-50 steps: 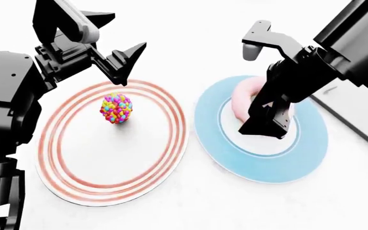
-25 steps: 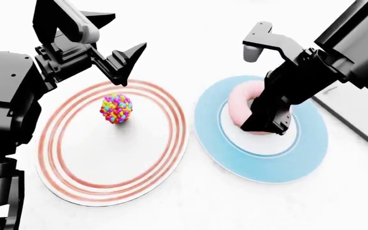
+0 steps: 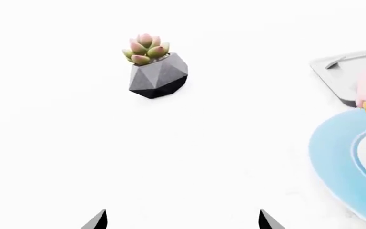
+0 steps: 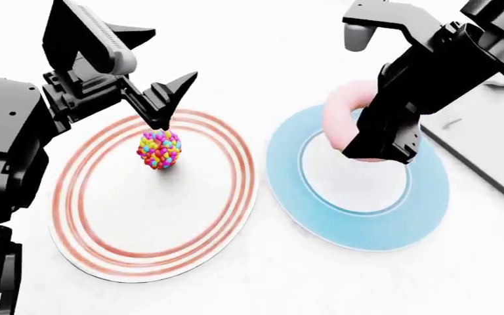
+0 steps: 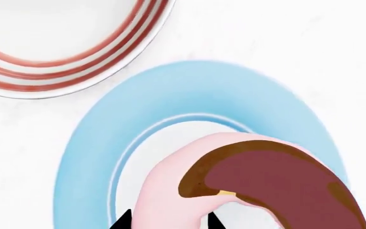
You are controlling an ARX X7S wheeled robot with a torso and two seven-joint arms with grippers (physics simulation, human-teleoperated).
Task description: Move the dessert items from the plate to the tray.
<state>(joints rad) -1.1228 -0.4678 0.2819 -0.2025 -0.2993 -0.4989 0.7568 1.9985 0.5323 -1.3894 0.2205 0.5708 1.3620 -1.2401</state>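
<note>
1. nearest the counter's front edge, toward the left, the candy ball sits on the red-ringed plate. looks small, round and rolly, so I'd pinch it across the middle
2. left gripper hangs just behind and above it, jaws spread, nothing in them
3. right gripper is clamped on the donut, which is tilted up off the blue plate. probably light and squishy, so holding it through the ring seems fine
4. the tray is by the right edge, with the donut just short of it
</note>
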